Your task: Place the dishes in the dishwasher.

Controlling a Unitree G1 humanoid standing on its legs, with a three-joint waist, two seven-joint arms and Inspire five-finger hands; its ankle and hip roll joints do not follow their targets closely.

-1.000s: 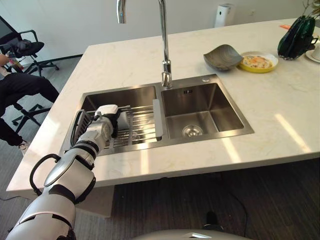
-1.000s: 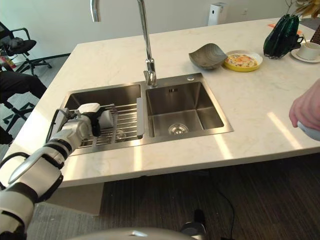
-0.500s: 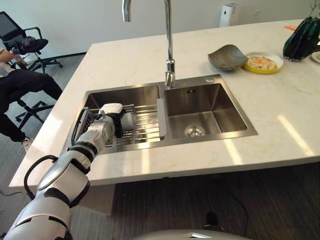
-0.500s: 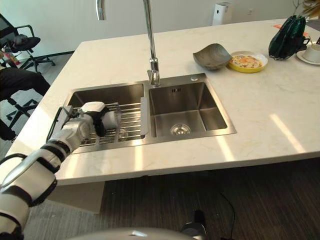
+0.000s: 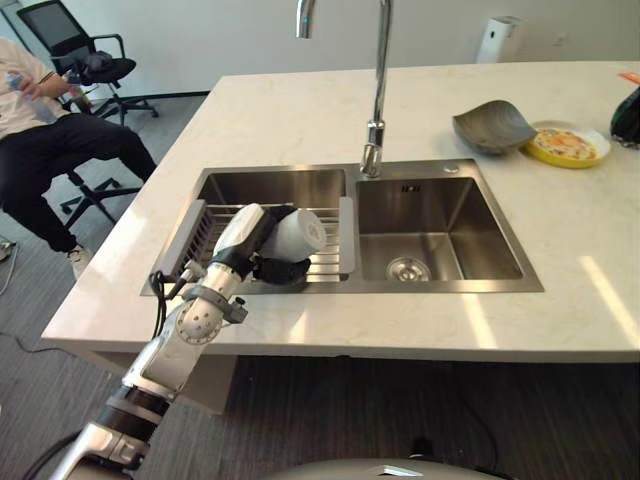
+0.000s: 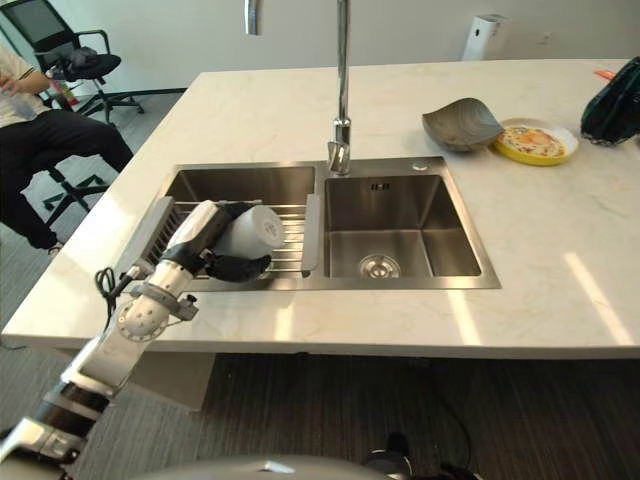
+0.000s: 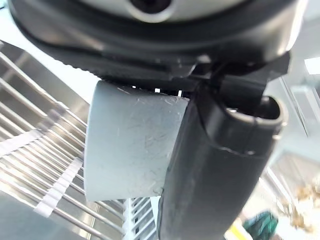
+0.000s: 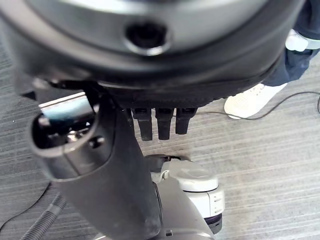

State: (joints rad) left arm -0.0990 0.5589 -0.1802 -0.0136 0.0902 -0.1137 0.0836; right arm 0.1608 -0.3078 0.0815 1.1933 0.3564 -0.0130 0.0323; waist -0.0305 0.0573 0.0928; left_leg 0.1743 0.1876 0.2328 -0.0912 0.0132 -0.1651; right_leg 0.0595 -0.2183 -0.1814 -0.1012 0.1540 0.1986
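Pale grey cup [image 5: 296,231] lies on its side in your left hand [image 5: 262,250], fingers curled round it, above the drying rack [image 5: 322,262] in the sink's left basin.

Left hand [image 5: 262,245] was raised off the drying rack [image 5: 325,262] in the left sink basin, with the grey cup [image 5: 297,231] lifted clear, gripped and tipped sideways toward the right basin. Camera view was shifted.

Both head eyes look down on the sink [image 5: 440,225]; wrist cameras sit close.
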